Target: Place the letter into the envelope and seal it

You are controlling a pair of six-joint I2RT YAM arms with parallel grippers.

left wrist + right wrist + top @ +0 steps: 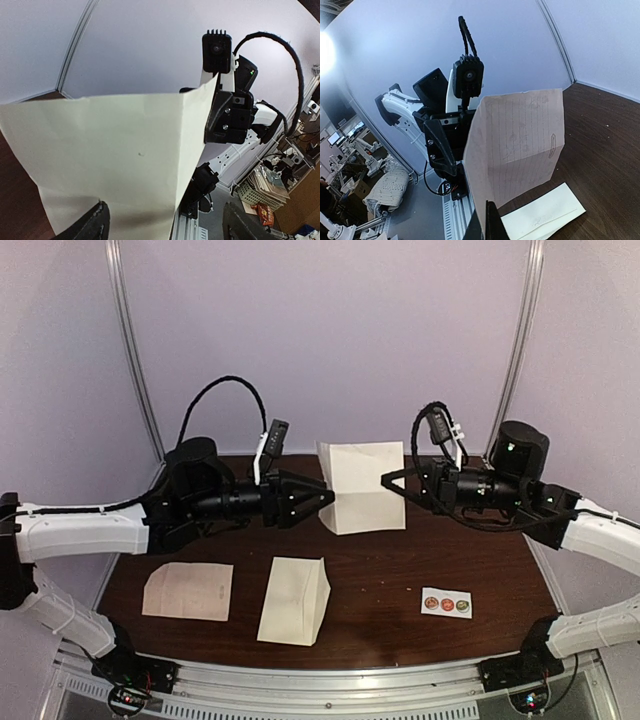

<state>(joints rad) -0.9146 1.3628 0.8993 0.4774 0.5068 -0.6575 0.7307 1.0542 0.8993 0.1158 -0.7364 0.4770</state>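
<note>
The envelope (295, 600) is lying plain cream on the dark brown, wood-grained table (400, 570). Left of the envelope, a creased paper sheet (188, 590) is showing pale pink. Behind the envelope, the folded letter (362, 488) is showing off-white on one face and pinkish with faint ruled lines on the other. Right of the envelope, the white sticker strip (446, 603) is showing orange, red and greenish rounds. The left gripper (325, 498) and right gripper (388, 482) are looking black.

Soft even light; glare top-left of right wrist view; wrist views fisheye-distorted.

Robotics lab: white-panelled test booth (330, 330), cluttered storage basket (252, 192) outside.
</note>
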